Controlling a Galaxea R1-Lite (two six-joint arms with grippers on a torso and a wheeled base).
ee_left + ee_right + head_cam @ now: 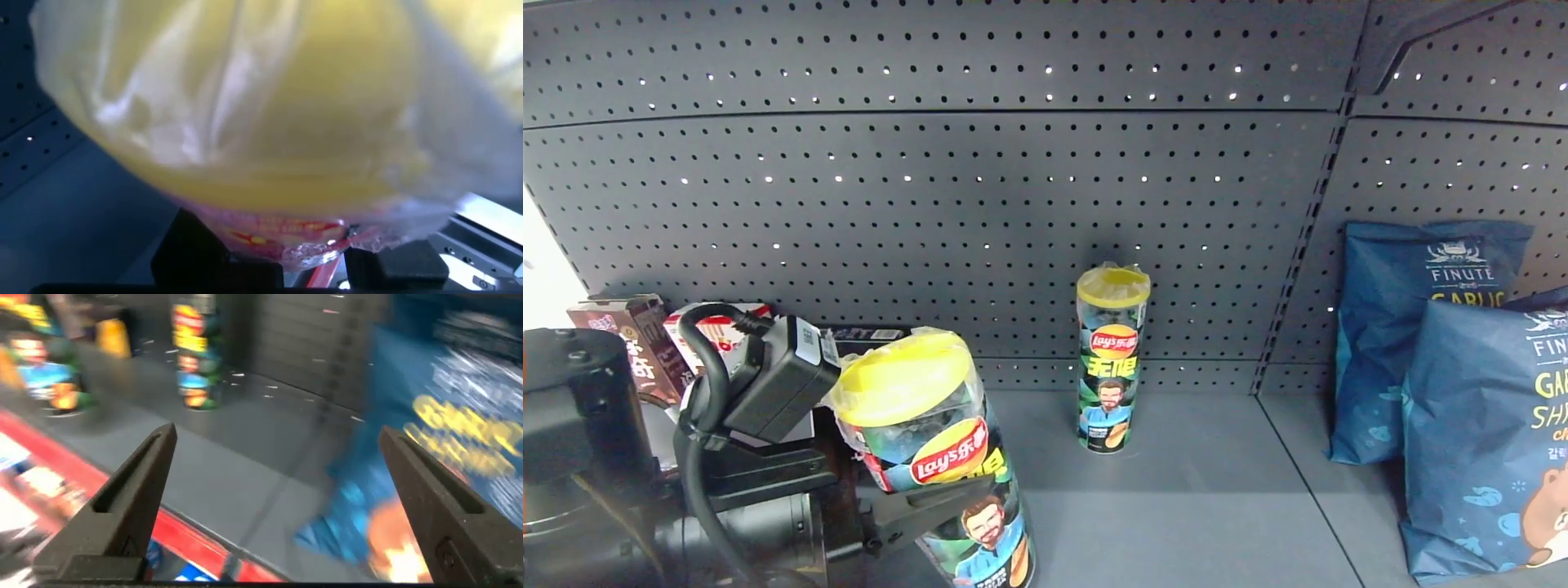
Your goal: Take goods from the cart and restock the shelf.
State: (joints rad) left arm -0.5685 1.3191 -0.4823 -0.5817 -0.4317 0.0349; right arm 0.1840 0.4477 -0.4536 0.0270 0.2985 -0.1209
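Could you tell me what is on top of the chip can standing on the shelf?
A yellow lid under clear plastic wrap caps the chip can; its contents are covered.

Crinkled glossy film wraps the nearer chip can (947, 461), against a matt perforated metal back panel (931, 204).

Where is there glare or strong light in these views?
Head view: light points shine through the pegboard holes, and the left edge is washed out white. Left wrist view: white sheen on the plastic-wrapped yellow lid of the chip can.
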